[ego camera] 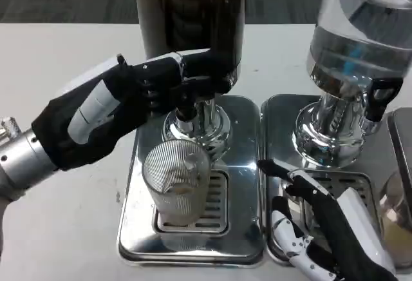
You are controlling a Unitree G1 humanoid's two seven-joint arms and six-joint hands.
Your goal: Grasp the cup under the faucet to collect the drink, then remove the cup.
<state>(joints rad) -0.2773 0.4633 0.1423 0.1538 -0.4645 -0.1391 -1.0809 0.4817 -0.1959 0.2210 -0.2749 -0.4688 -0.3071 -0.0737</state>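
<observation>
On the white desk (58,229) stand two drink dispensers side by side, each on its own shiny metal drip tray. The left dispenser (190,10) holds a dark drink, and below it the ribbed clear cup (176,179) stands upright on the slotted grate of the left drip tray (244,184), under the faucet (191,100), with neither hand touching it. The left hand (145,91) is raised at the faucet, its dark fingers (187,81) at the black tap lever (the lever is mostly hidden behind them, so how firm any hold is cannot be judged). The right hand (322,229) lies low over the right drip tray (277,110), fingers spread apart and holding nothing, one fingertip pointing toward the seam between the two trays, just beside the cup's tray. The right dispenser (360,29) is filled with a clear liquid and sits on a chrome base with its own black-handled tap (381,94). Whether any liquid lies in the cup cannot be told
</observation>
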